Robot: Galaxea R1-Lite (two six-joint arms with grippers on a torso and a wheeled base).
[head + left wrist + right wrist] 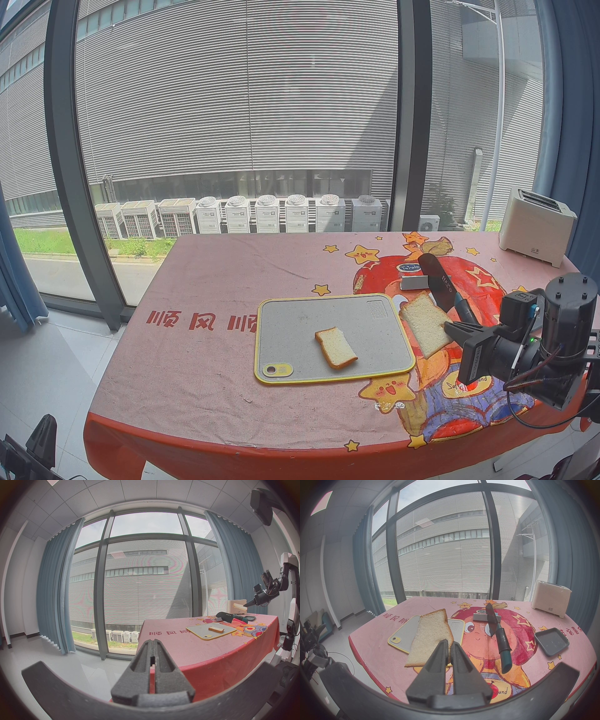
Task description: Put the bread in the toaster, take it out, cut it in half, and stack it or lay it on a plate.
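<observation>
A half slice of bread (336, 347) lies on the grey cutting board (294, 331). My right gripper (449, 644) is shut on the edge of another bread piece (431, 637) and holds it above the table, just right of the board; the head view shows that held bread piece (427, 324) too. A black knife (440, 281) with a teal handle lies on the table beyond it. The white toaster (536, 225) stands at the far right corner. A dark square plate (551, 641) sits right of the knife. My left gripper (153, 642) is shut on nothing, low and off the table's left side.
The table's pink cloth (206, 375) is bare to the left of and in front of the board. A small grey knife rest (415, 282) lies under the blade. Large windows stand behind the table.
</observation>
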